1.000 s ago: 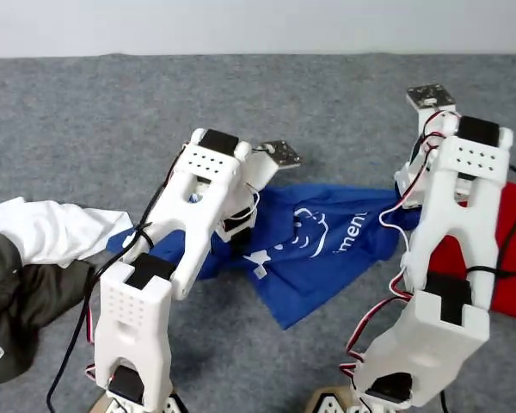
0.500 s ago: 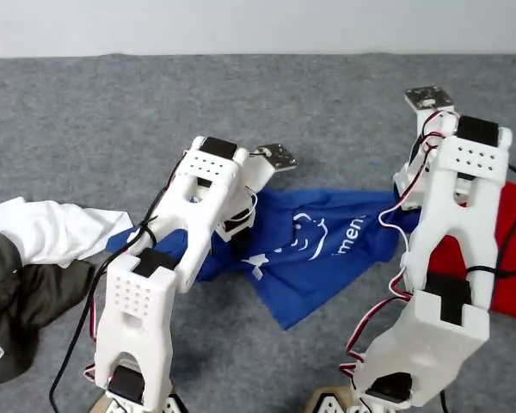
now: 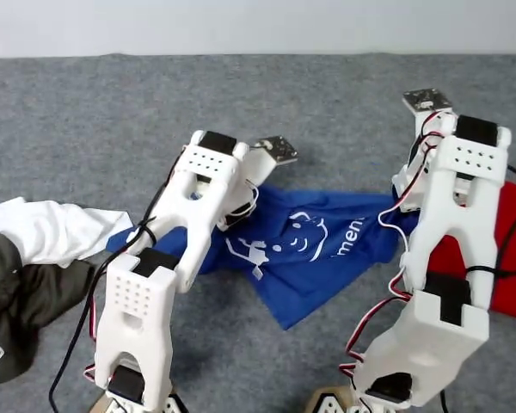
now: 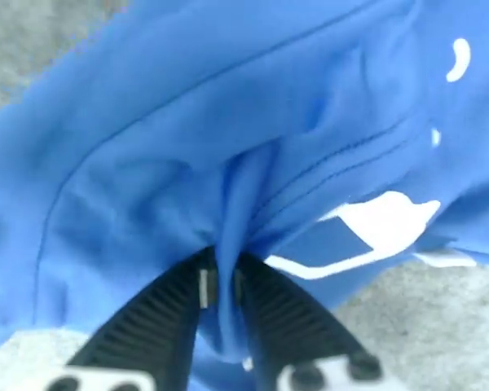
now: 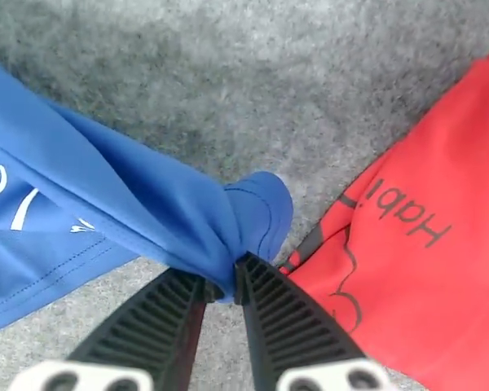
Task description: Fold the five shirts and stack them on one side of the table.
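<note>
A blue shirt [image 3: 310, 249] with white print lies crumpled in the middle of the grey table, between the two arms. My left gripper [image 4: 220, 289] is shut on a fold of the blue shirt [image 4: 228, 122] at its left part. My right gripper [image 5: 224, 285] is shut on a bunched corner of the blue shirt [image 5: 147, 204] at its right end, next to the red shirt [image 5: 424, 244]. The red shirt [image 3: 507, 249] lies at the table's right edge, partly behind the right arm. A white shirt [image 3: 43, 228] and a dark shirt [image 3: 17, 301] lie at the left.
Grey carpet-like table surface [image 3: 112, 112] stretches open behind the arms. The dark shirt and white shirt crowd the left edge, the red shirt the right edge. Cables run along both arms.
The left gripper has closed on a fold of the blue shirt, and more of the white print shows. The right arm has stayed in place.
</note>
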Controlling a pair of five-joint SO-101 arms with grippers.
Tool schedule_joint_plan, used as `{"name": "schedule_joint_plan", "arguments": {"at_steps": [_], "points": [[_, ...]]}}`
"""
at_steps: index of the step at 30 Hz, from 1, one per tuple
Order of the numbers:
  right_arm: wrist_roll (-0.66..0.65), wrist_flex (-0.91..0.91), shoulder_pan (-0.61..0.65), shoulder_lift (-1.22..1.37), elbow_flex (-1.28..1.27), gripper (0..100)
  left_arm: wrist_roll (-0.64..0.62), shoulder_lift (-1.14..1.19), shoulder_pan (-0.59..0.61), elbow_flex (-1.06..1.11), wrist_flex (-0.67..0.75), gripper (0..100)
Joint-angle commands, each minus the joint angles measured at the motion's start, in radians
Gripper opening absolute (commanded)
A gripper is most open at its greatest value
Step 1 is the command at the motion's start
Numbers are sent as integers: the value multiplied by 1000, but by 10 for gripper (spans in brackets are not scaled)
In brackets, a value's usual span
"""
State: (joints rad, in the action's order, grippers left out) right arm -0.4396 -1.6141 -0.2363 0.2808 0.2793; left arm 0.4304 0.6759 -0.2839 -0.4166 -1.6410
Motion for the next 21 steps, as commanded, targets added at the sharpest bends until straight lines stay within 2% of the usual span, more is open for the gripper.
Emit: {"name": "schedule_joint_plan", "arguments": {"at_steps": [1,7,18,21], "points": [[9,-7,10,-114,66,9,8,-66,3,-154,-100,6],[8,-41,12,-219,66,9,-83,-166,20,-344,-114,6],[-35,-91,10,-374,66,9,-87,-399,17,-349,-114,6],[-35,-93,10,-417,66,9,-121,-442,17,-348,-114,6]]}}
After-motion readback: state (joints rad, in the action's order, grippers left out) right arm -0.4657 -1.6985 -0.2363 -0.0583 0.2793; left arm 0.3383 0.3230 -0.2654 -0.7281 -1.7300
